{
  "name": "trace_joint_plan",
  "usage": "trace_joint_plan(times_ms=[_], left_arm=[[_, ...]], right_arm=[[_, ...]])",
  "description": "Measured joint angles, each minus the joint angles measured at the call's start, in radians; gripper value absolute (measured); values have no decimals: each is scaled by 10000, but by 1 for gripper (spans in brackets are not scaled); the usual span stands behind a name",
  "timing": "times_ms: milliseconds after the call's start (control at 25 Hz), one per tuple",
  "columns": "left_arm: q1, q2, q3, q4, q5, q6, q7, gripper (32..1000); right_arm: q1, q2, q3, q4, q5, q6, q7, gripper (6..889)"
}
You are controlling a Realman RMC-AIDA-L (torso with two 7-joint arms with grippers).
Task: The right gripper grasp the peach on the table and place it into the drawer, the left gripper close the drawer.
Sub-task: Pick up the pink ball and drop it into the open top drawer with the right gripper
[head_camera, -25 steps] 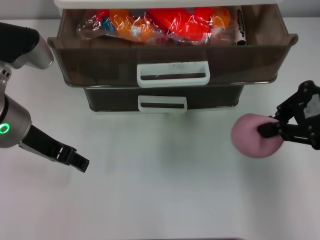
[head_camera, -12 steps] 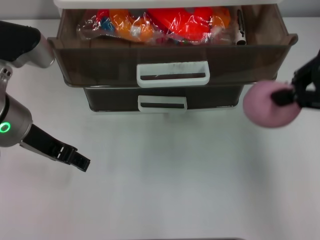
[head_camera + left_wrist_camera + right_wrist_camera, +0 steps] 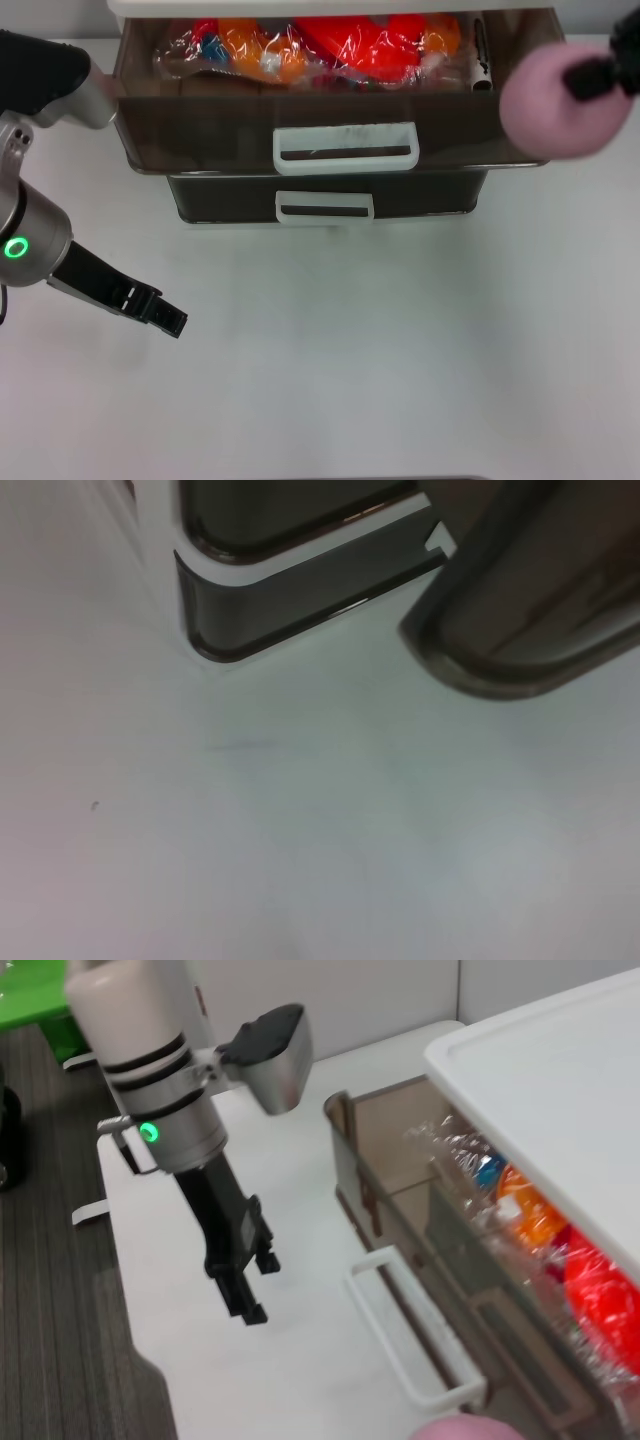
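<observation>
The dusty-pink peach hangs in the air over the right front corner of the open top drawer, with my right gripper shut on it at the head view's top right. That smoky-brown drawer has a white loop handle and holds bright orange and red wrapped packets. My left gripper, on the wrist with the green ring, hovers open over the white table at the left, apart from the drawer. The right wrist view shows the peach's edge, the drawer and the left gripper.
Below the open drawer a second brown drawer with its own white handle stands slightly out. A white cabinet top sits above. In the left wrist view the cabinet's base corner and a drawer corner are close by.
My right gripper has lifted the peach off the table and carried it up and back toward the open drawer's right corner. The left gripper shifted only slightly.
</observation>
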Motion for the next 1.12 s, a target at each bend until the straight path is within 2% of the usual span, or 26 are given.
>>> trace_joint_plan(times_ms=[360, 480, 560, 760, 1120], left_arm=[[-96, -8, 1, 1, -11, 12, -15, 772], [-109, -14, 1, 1, -19, 13, -15, 771], [-109, -17, 1, 1, -20, 12, -16, 771], [-172, -28, 1, 1, -19, 12, -54, 770], [-258, -47, 17, 1, -33, 12, -64, 768]], right_arm=[[2001, -792, -168, 2450, -110, -1, 147, 35], [2647, -912, -275, 3225, -419, -1, 16, 35], [3056, -901, -400, 3646, -802, -1, -117, 35], [3630, -737, -720, 4304, -1533, 0, -457, 35], [4369, -29, -615, 5067, -2682, -10, -1129, 34]])
